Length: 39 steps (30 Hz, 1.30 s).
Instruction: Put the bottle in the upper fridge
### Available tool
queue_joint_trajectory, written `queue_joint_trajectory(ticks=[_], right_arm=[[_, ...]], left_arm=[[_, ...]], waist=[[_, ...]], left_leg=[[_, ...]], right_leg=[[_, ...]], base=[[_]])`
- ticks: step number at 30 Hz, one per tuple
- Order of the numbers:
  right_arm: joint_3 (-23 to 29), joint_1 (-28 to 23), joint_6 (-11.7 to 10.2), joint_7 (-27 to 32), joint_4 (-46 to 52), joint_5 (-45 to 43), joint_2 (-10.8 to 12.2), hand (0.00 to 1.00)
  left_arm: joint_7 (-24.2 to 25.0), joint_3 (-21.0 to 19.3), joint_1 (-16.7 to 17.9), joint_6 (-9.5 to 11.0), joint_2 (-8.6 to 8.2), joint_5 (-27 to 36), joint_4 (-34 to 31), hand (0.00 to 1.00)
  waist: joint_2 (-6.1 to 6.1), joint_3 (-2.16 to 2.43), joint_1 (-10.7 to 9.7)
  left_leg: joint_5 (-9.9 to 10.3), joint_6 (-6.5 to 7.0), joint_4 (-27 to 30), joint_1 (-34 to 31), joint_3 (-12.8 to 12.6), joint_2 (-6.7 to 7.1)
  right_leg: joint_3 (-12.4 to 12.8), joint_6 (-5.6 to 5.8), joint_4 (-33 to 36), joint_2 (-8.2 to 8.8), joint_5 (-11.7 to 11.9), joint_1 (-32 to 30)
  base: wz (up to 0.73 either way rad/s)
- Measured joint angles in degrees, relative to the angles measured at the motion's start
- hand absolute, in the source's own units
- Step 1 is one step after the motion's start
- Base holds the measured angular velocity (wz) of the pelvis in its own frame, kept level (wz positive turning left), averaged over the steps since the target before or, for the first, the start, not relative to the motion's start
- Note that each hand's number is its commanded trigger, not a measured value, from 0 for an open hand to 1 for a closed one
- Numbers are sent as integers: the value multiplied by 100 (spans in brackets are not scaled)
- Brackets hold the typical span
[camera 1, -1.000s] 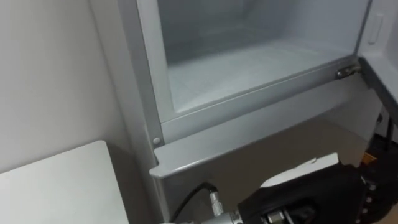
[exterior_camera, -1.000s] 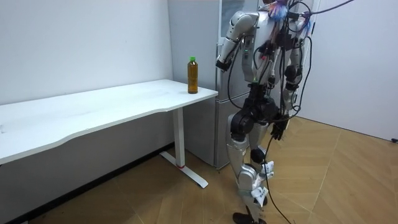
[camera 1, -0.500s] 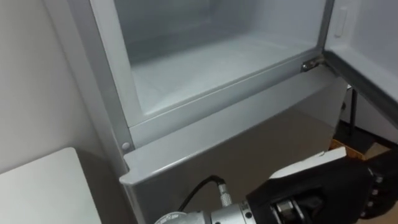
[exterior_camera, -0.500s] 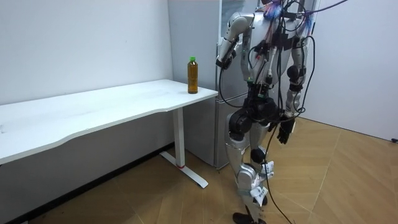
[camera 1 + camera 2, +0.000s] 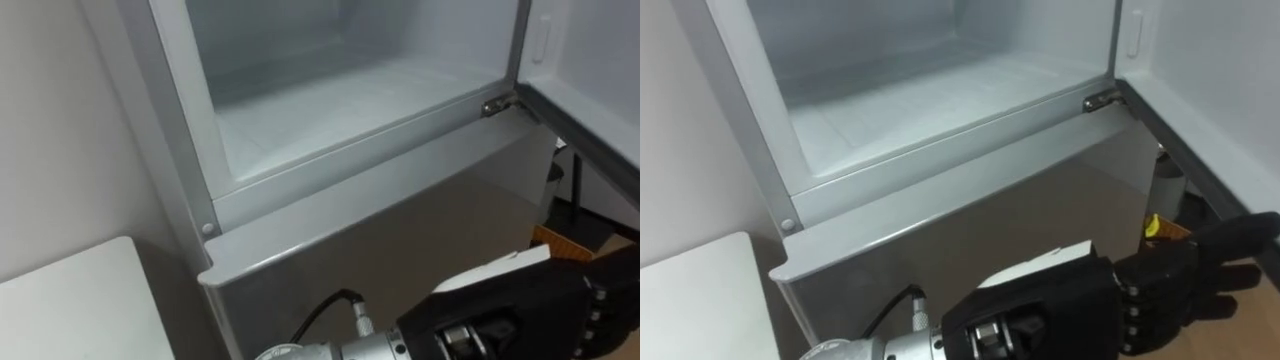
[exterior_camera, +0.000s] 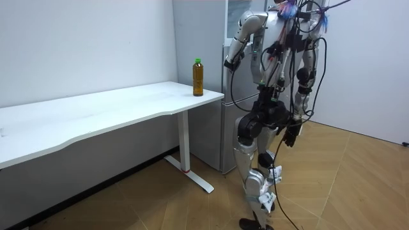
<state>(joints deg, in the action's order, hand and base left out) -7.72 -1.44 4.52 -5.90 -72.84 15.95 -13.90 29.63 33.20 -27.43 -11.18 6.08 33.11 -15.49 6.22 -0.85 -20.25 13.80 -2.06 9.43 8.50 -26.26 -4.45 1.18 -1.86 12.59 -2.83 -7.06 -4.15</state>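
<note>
The bottle [image 6: 198, 76], brown with a green cap, stands upright on the corner of the white table [image 6: 115, 105], nearest the fridge. I stand facing the grey fridge [image 6: 233, 96]. Its upper compartment [image 5: 330, 100] is open, white inside and bare. My left hand [image 5: 1140, 290] is held low before the closed lower door [image 5: 380, 230], its dark fingers stretched to the right and holding nothing. The left hand [image 6: 229, 62] is well apart from the bottle. My right hand [image 6: 291, 135] hangs open by my hip.
The upper door [image 5: 590, 60] stands swung open on the right. The table's corner [image 5: 70, 300] lies at my lower left, against the white wall. Wooden floor [image 6: 332, 185] spreads behind me and to the room view's right.
The head camera has swung right and a little down, so the fridge sits more centrally. My left hand has stayed low before the lower door. The bottle has not moved.
</note>
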Motion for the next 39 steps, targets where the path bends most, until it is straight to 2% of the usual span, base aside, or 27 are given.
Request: queue_joint_trajectory(ticks=[4,8,12,14,19,22,25,29,32,35,37,39], right_arm=[[-5,13,-26,44,3,0,-1,0],[-5,28,-27,99,2,-9,9,0],[-26,132,-24,117,3,0,30,0],[-66,130,-24,122,5,1,28,0],[-239,128,-23,43,4,3,45,0],[-239,140,-33,-4,-14,13,88,0],[-239,142,-84,-2,-49,13,91,0],[-240,145,-101,-2,-74,12,94,0],[-243,141,-180,34,-75,21,123,0],[-240,124,-214,34,-67,21,122,0],[-241,111,-218,24,-60,17,131,0],[-241,113,-223,9,-58,17,141,0]], left_arm=[[16,5,1,1,24,-13,-1,0],[-10,13,78,5,32,-44,-1,0],[-18,19,526,6,166,-259,-2,0],[-24,18,660,-7,192,-261,4,0],[-11,10,839,-7,251,-253,4,0],[46,20,1056,-4,338,-279,7,0],[188,19,1262,-4,421,-398,-15,0],[355,18,1302,-1,428,-463,-12,0],[371,35,1411,10,428,-642,-11,0],[374,34,1674,36,530,-922,38,0],[379,22,1924,32,634,-1231,180,0],[406,17,2012,28,689,-1444,202,0]], waist=[[8,4,55],[-11,-4,179],[-21,-10,221],[-47,-18,313],[-218,-17,524],[-295,-9,593],[-303,-10,660],[-305,-11,784],[-303,-10,797],[-314,-17,798],[-342,-36,808],[-376,-58,817]], left_leg=[[0,0,-2,-33,182,4],[-1,1,0,-30,279,-1],[-7,13,11,-108,485,6],[-24,40,11,-131,580,13],[-45,71,12,-201,798,16],[-46,72,16,-189,865,12],[-46,72,22,-228,939,17],[-46,72,19,-207,989,14],[-46,71,19,-184,992,12],[-46,71,10,-173,992,10],[-45,71,11,-177,995,12],[-45,70,12,-196,1036,18]], right_leg=[[-243,1,1,69,1,36],[-358,1,-9,93,0,121],[-463,5,-65,113,-6,108],[-521,7,-74,96,-4,109],[-703,-7,-89,167,5,128],[-781,-11,-116,174,9,186],[-922,-6,-188,178,18,225],[-941,-6,-222,173,22,299],[-1030,-5,-304,171,30,378],[-1057,-8,-320,171,24,399],[-1066,-4,-315,176,7,427],[-1079,4,-315,179,-2,423]], base=[[32],[19],[25],[23],[18],[13],[16],[7],[6],[0],[2],[13]])
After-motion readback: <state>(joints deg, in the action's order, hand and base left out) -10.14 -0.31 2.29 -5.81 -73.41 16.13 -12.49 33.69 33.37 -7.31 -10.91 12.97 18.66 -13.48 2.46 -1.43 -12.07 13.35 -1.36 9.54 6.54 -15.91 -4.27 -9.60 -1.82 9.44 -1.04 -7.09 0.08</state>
